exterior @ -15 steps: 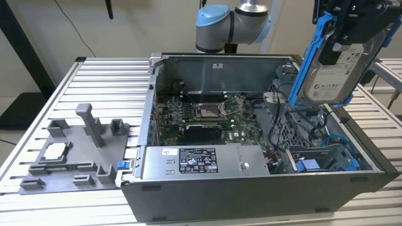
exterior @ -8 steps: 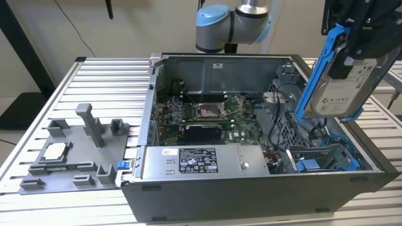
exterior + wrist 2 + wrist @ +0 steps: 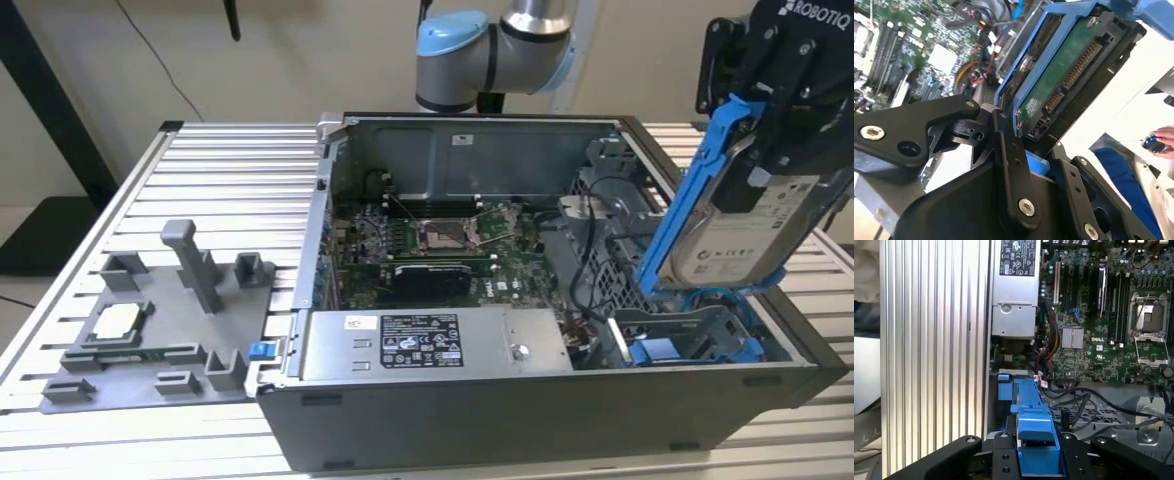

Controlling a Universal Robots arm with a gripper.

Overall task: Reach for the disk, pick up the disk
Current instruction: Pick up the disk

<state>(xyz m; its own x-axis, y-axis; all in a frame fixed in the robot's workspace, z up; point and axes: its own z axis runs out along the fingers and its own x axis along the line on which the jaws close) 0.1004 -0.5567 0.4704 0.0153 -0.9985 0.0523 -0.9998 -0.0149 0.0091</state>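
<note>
**Disk up out of the case, clamped in my claw**

While the open PC case (image 3: 561, 400) sits on the slatted alu table (image 3: 214, 160), my gripper (image 3: 787, 110) hangs above its corner at the exterior view's right, fingers closed down on the disk (image 3: 747, 225). I'm grasping it by the top end; jaws are narrow, only as wide as the drive plus its blue frame (image 3: 687, 200). The drive hangs nearly upright, slightly tilted, white label facing the exterior camera, lower end just above the blue drive bay (image 3: 694, 345) and, as far as I can tell, not touching it.

Second wrist view: my fingers (image 3: 1009, 165) pinch the blue frame (image 3: 1054, 20), and the disk's green circuit-board side (image 3: 1059, 75) w/ its connector edge faces the camera. A person's hand (image 3: 1166, 140) shows at the edge of that view, holding something small, well apart from me.

First wrist view: blue frame edge (image 3: 1036, 440) sits between my finger links, w/ the motherboard (image 3: 1104, 330) and grey PSU (image 3: 1014, 285) below.

Elsewhere, exterior view: a grey fixture plate (image 3: 147, 340) lies on the table at the exterior view's left, beside the case, w/ a small square silver chip (image 3: 114, 322) resting on it.
</note>
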